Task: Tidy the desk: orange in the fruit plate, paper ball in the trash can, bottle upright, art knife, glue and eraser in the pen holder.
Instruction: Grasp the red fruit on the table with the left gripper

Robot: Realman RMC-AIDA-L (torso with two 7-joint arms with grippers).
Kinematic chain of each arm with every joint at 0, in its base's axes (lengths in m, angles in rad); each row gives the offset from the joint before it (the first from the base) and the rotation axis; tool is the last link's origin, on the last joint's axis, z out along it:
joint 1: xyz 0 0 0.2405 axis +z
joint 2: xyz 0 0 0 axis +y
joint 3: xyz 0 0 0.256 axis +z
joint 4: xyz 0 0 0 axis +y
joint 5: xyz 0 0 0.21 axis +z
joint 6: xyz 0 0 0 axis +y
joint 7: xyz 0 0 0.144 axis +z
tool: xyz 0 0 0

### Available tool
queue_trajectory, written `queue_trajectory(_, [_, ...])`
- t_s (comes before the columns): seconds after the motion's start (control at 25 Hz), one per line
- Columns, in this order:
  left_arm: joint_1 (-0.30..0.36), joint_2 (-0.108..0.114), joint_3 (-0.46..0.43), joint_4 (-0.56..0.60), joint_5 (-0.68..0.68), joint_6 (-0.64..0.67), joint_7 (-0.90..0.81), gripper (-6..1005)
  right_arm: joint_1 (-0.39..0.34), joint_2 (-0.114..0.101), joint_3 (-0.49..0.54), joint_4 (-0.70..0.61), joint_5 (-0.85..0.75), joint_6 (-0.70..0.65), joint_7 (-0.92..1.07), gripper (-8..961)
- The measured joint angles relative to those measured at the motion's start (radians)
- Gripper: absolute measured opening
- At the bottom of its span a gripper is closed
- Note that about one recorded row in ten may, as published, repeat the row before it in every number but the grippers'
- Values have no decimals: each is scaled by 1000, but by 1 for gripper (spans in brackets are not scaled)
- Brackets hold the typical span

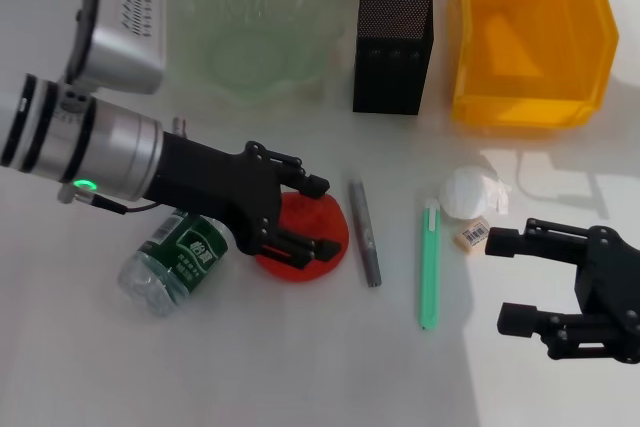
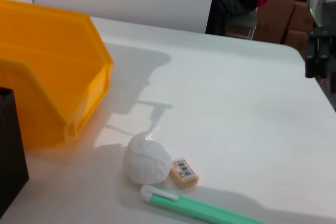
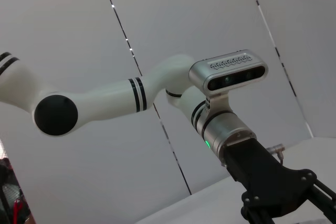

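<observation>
Nearest the robot, the right gripper (image 1: 520, 282) hung high over the table (image 1: 300, 367) with its jaws spread and nothing between them, just beside the eraser (image 1: 471, 235); we took it to be idle.

The step in hand, as we judged it, was the orange (image 1: 310, 237). The left gripper (image 1: 312, 217) was hovering over the fruit with its fingers (image 1: 310, 185) parted, not yet around it; it had no hold on it. The bottle (image 1: 175, 262) lay on its side, touching or nearly touching the orange beneath that arm.

The next move would call for reaching down and closing on the orange, lifting it clear of the bottle, and carrying it to the fruit plate (image 1: 200, 7), which stood at the far side behind the left arm.

Between the two grippers lay a grey stick (image 1: 365, 232) and the art knife, apart and roughly parallel. The paper ball (image 1: 468, 192) sat touching the eraser. Farthest off stood the pen holder (image 1: 393, 52) and, beside it, the trash can (image 1: 530, 37). Nothing stood on the path to the plate.
</observation>
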Motion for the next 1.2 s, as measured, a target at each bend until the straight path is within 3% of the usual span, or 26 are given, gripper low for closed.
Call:
queue_trajectory(0.24, [0, -2, 102, 0, -10, -144, -11, 760, -21, -2, 12, 0, 1, 18, -2, 809])
queue_trajectory(0.8, [5, 2, 180, 10, -1, -219, 6, 756, -21, 1, 12, 1, 1, 25, -10, 808])
queue_trajectory(0.96, [7, 4, 190, 10, 0, -238, 20, 540, -17, 2, 12, 1, 1, 32, -10, 808])
queue_trajectory(1.2, [9, 4, 192, 11, 1, -246, 40, 377, -15, 3, 12, 2, 1, 32, -10, 808])
